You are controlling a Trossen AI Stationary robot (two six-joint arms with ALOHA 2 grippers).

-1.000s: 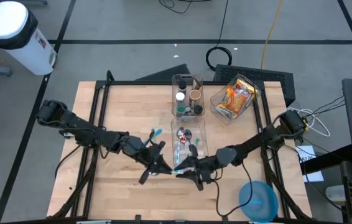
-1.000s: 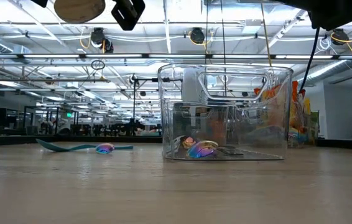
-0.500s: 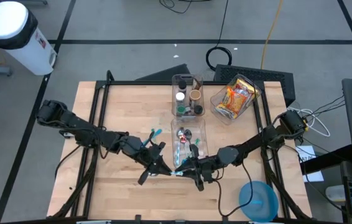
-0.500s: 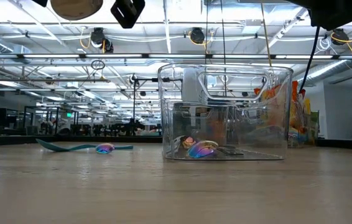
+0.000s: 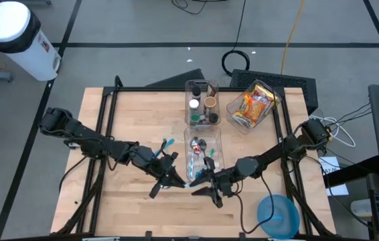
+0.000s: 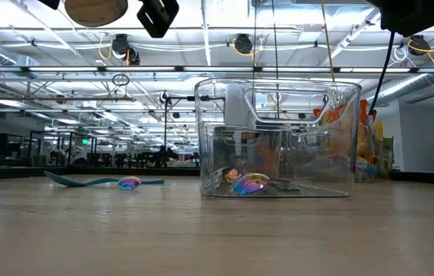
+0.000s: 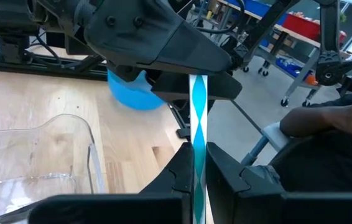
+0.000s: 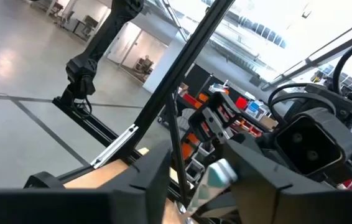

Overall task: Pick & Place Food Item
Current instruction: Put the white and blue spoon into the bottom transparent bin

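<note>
- Teal flat utensil handle [image 7: 198, 124] is sitting clamped in the left gripper [image 7: 199, 163], just beside the clear plastic bin [image 5: 203, 144].
- Right gripper [image 5: 206, 188] is meeting it, fingers seemingly apart.

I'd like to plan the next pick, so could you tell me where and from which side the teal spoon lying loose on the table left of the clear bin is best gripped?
Grip the teal spoon on its slim handle, coming straight down from above. It lies flat on the table, apart from the clear bin, so fingers can close across the narrow handle; the rounded bowl would likely slip.
</note>
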